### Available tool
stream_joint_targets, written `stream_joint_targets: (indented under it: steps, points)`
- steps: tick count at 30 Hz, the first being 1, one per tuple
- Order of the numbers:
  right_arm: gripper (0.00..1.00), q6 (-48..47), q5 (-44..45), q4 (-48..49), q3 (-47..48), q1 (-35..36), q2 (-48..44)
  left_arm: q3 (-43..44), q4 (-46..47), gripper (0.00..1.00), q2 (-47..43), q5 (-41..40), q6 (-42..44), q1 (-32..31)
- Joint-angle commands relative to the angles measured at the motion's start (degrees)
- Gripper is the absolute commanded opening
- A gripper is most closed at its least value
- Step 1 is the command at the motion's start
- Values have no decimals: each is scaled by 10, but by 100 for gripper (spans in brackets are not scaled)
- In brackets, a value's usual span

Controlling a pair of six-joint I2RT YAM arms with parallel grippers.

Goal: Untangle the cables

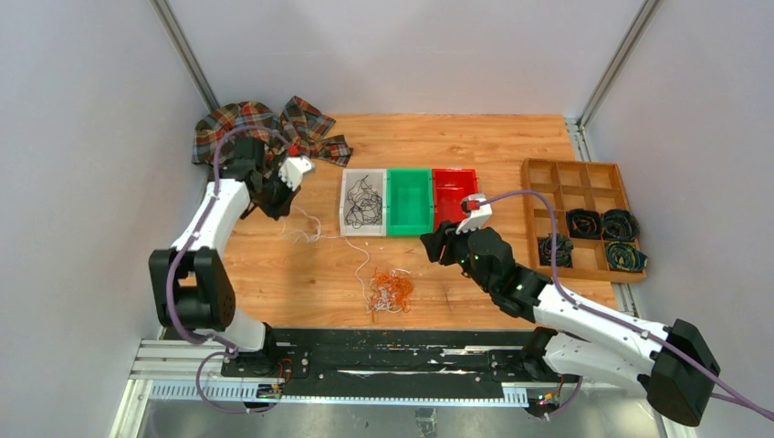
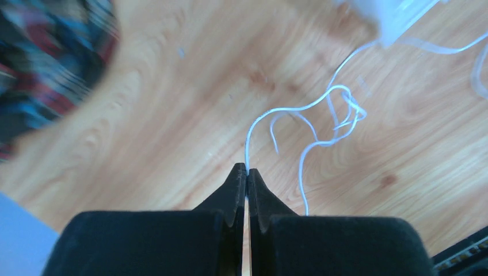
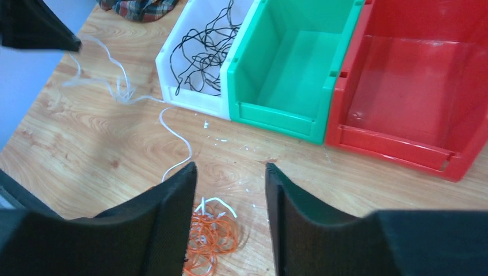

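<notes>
The left pincer was pressed together on the end of a thin white cable, which rose out of its tips and looped away ahead and to the right across the wooden bench. A plaid cloth lay just beyond this pincer. The right pincer was spread and held nothing, above the bench. A tangle of orange cables lay on the wood below it and to the left, nearer its left finger, with short white strands mixed in. Ahead of it stood three bins side by side: a white bin to the left holding loose black cables, a green bin straight ahead, and a red bin to the right.
</notes>
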Motion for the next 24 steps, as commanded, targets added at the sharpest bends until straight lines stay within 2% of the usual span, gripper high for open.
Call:
stream_joint_targets:
  steps: [1,5,8,14,17,24]
  points:
    - [52,-5,-42,29,51,-4,39,104,-104,1,-83,102,-33,-22]
    - [68,-39,-63,54,97,19,80,179,-160,1,-131,111,-42,-76]
    - [74,-75,-79,59,153,39,115,218,-167,0,-167,120,-67,-111]
    - [78,-99,-125,61,245,59,162,290,-171,1,-205,159,-134,-164]
    - [78,-102,-133,64,280,70,170,306,-171,0,-216,153,-159,-199]
    - [79,-110,-127,81,295,106,162,315,-171,0,-225,158,-177,-238]
